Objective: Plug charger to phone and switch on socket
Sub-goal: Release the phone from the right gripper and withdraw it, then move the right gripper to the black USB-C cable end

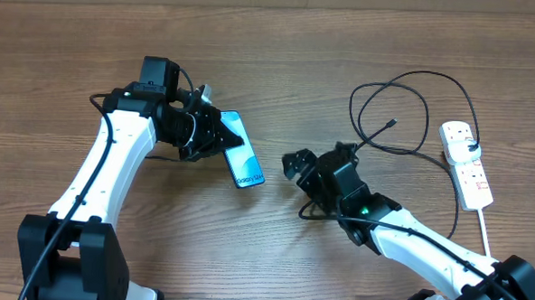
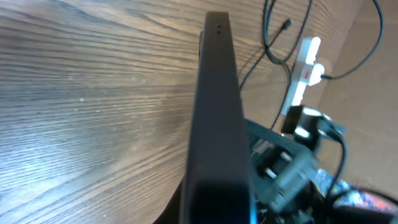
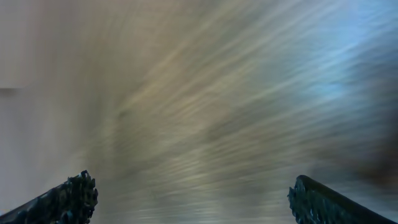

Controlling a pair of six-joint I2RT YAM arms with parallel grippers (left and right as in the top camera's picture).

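Two arms [image 1: 113,161] lean over the counter [image 1: 64,42]: the left claw [image 1: 212,135] clamps the phone [image 1: 243,163] by the middle, the right claw [image 1: 292,166] gapes wide near the charger [image 1: 392,125].

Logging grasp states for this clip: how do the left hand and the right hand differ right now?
The left hand is shut on the phone; the right hand is open with nothing between its fingers. The left hand is farther from the plug of the charger; the right hand is nearer, yet not touching it. Both hang over the wooden table.
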